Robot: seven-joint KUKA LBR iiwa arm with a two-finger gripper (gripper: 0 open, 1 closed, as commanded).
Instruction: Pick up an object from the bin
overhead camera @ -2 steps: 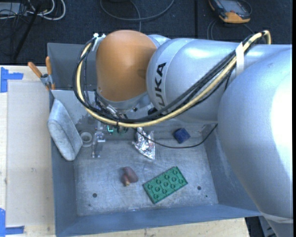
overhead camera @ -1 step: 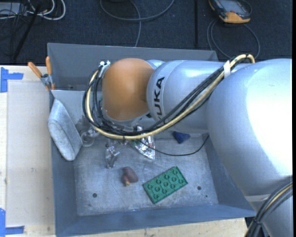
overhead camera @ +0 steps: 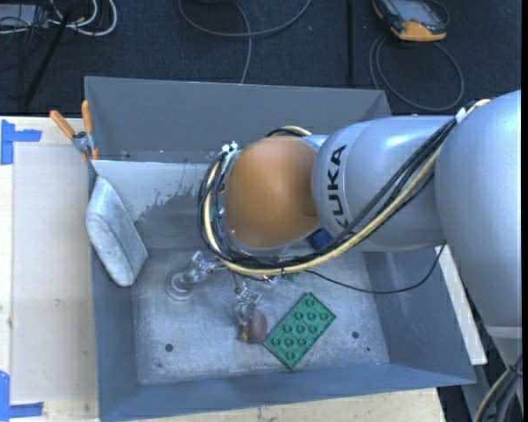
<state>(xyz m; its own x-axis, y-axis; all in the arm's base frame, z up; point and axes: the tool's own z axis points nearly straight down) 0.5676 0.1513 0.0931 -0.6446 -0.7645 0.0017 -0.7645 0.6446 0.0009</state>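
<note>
Just under the jaws lies a rounded brown lump (overhead camera: 254,327) — beside a studded green plate (overhead camera: 299,330) — whether the jaws are spread or pressed together, I cannot tell.

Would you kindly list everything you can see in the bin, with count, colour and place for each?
bin: one, grey metal, middle of the view
studded building plate: one, green, flat on the bin floor, front right of middle
small rounded lump: one, reddish brown, on the floor beside the plate's left edge
clear glass-like piece: one, transparent, floor left of middle; kind unclear
oblong block: one, speckled grey, leaning on the left wall
arm: one, silver-grey, reaching in from the right
wrist cover: one, orange
cables: yellow and black, looped round the cover
pincer: one, metal, just over the lump
</note>
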